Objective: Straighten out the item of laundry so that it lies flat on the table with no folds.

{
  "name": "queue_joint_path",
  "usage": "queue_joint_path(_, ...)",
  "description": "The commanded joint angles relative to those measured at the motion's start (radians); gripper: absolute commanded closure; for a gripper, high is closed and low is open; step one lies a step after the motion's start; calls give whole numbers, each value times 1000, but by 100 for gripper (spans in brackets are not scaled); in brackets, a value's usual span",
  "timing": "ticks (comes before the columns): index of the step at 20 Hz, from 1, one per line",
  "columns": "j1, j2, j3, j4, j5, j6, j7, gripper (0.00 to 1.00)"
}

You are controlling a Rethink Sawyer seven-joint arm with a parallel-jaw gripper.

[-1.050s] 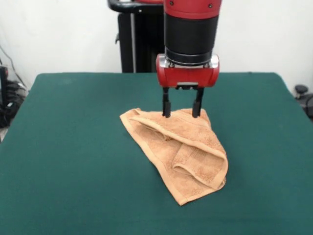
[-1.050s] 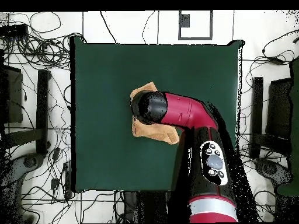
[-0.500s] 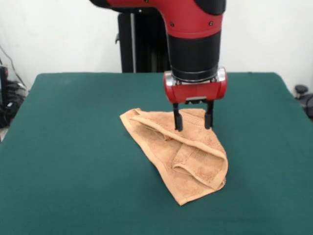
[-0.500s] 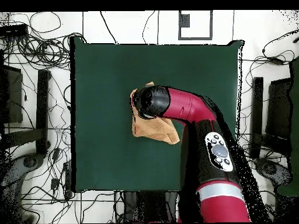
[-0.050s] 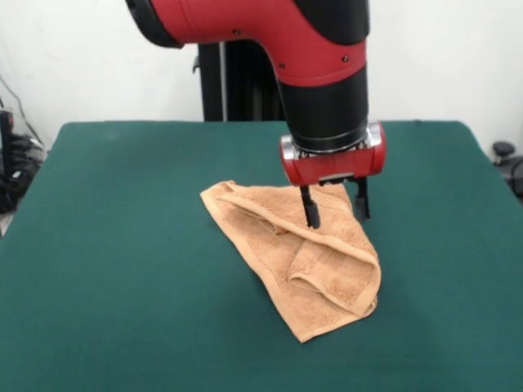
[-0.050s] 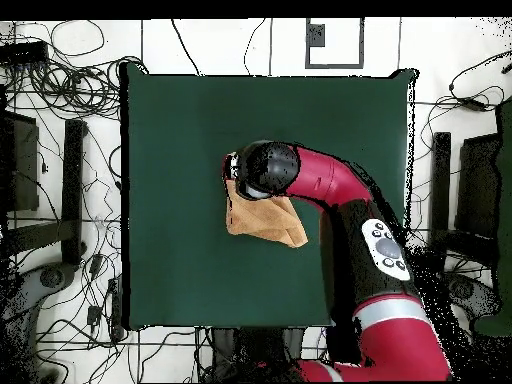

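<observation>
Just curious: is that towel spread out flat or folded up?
Folded. The towel lies bunched on the table, with layers overlapping and raised creases.

Towel (image 6: 262, 222) partly hidden under the arm (image 6: 330, 190) in the overhead view; gripper (image 5: 336, 216) unseen there, beneath the wrist. Arm cut off by the front view's top edge. Towel's underside layers hidden inside folds; label not discernible.
</observation>
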Motion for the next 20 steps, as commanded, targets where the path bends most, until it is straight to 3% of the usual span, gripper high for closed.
queue_joint_path(1, -18, 25, 182, 33, -4, 82, -111, 0)
queue_joint_path(20, -73, 33, 234, 32, -48, 90, -111, 0)
